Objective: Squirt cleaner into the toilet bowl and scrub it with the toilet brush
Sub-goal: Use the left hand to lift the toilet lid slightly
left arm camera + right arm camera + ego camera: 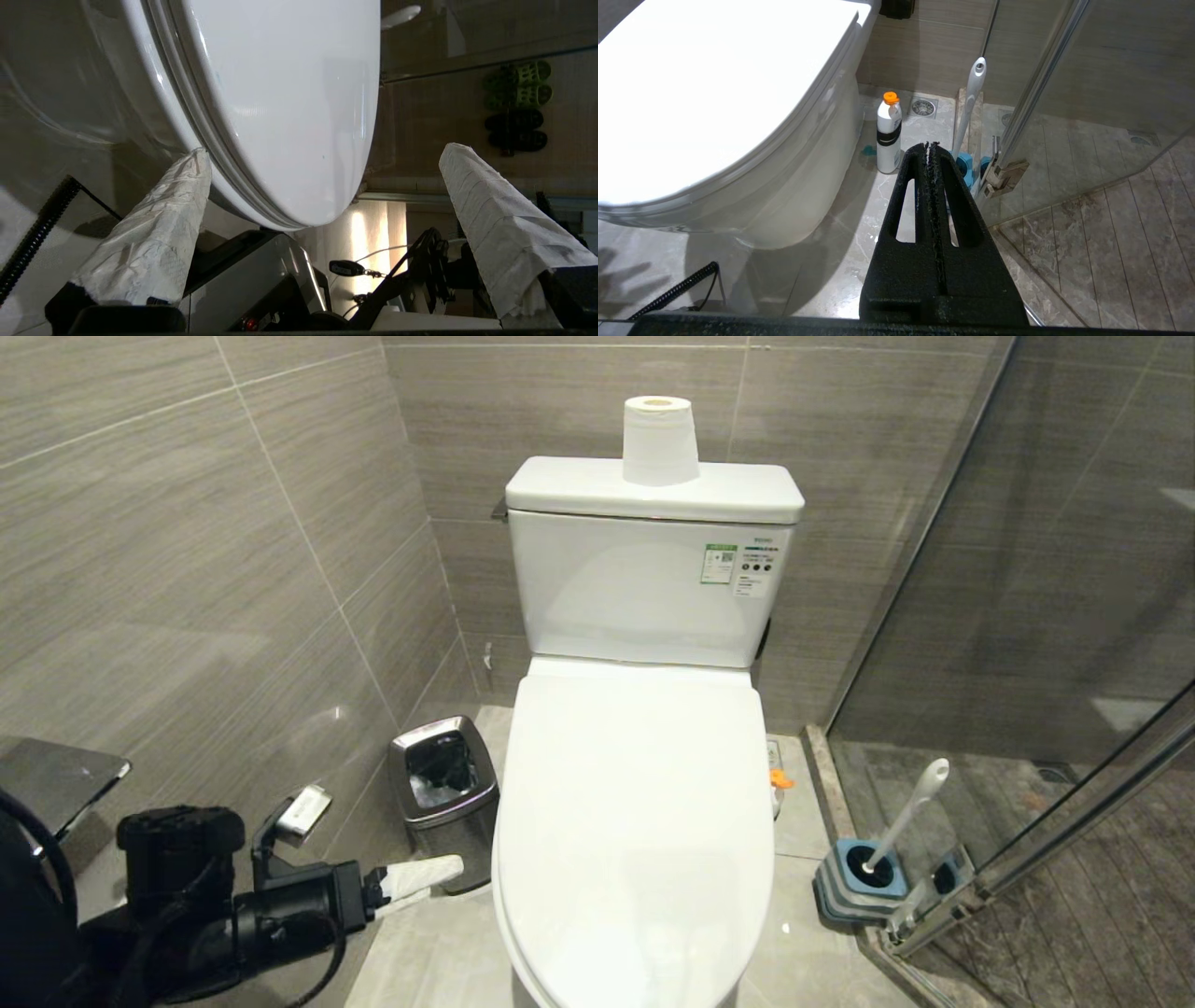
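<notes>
The toilet's white lid (pixel 635 821) is down, so the inside of the toilet bowl is hidden; only the bowl's outer ceramic side (pixel 798 186) shows. My left gripper (pixel 420 887) hovers low at the lid's left front edge, open, its paper-wrapped fingers (pixel 187 186) spread wide with the lid's rim (pixel 280 140) beyond their tips and nothing gripped. The toilet brush (pixel 910 812) stands in its blue holder (pixel 864 882) right of the toilet. A white bottle with an orange cap (pixel 889 135) stands on the floor by a teal spot of cleaner (pixel 867 150). My right gripper (pixel 930 144) is shut and empty, above the floor near the holder.
A square steel bin (pixel 443 793) stands left of the toilet, just behind my left gripper. A toilet roll (pixel 660 439) sits on the tank. The glass shower door (pixel 1027 616) and its metal frame (pixel 943 905) close off the right side. A floor drain (pixel 923 107) lies beyond the bottle.
</notes>
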Motion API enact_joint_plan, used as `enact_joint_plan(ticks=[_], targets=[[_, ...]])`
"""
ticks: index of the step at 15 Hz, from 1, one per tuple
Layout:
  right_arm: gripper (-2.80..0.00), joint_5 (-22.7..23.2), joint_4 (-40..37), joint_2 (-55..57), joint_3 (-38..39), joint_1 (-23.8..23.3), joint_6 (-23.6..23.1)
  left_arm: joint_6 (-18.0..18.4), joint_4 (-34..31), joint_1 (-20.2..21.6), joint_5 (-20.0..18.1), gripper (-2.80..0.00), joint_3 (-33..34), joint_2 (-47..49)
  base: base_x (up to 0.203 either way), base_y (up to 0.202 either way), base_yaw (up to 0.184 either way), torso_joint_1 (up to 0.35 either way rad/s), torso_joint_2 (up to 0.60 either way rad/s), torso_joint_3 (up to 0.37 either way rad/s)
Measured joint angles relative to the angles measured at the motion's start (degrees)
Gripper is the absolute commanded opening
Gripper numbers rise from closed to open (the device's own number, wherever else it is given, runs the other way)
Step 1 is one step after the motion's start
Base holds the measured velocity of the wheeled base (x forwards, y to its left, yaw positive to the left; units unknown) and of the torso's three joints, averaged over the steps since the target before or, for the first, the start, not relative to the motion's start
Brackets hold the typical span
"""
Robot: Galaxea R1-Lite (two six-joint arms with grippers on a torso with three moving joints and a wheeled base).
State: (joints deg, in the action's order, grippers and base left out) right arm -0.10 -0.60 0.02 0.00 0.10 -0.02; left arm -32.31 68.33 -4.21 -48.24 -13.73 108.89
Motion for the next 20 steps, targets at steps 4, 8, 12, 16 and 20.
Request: enact_joint_plan(ticks=[4, 8, 12, 16, 20], targets=[[-2.8, 0.01, 0.01, 0.0, 0.0, 0.0, 0.02, 0.2, -0.88, 0.92, -0.11, 0.0, -0.87, -1.64, 0.0, 0.0, 0.0, 0.0, 0.0, 0.0], [-2.8, -0.02, -0.02, 0.0, 0.0, -0.02, 0.02, 2.12, -0.64, 1.62, -0.18, 0.0, -3.07, 1.77, 0.0, 0.0, 0.0, 0.0, 0.0, 0.0], [-2.8, -0.01, -0.01, 0.0, 0.0, -0.02, 0.02, 13.76, -0.15, 1.82, -0.43, 0.0, 2.1, 5.93, 0.0, 0.0, 0.0, 0.0, 0.0, 0.0], [-2.8, 0.0, -0.02, 0.0, 0.0, -0.02, 0.02, 14.35, 1.76, 1.82, -4.48, 0.0, 6.9, 9.38, 0.0, 0.0, 0.0, 0.0, 0.0, 0.0], [-2.8, -0.01, 0.0, 0.0, 0.0, -0.02, 0.02, 6.82, 8.85, 2.36, -5.07, 0.0, 7.67, 9.66, 0.0, 0.0, 0.0, 0.0, 0.0, 0.0]])
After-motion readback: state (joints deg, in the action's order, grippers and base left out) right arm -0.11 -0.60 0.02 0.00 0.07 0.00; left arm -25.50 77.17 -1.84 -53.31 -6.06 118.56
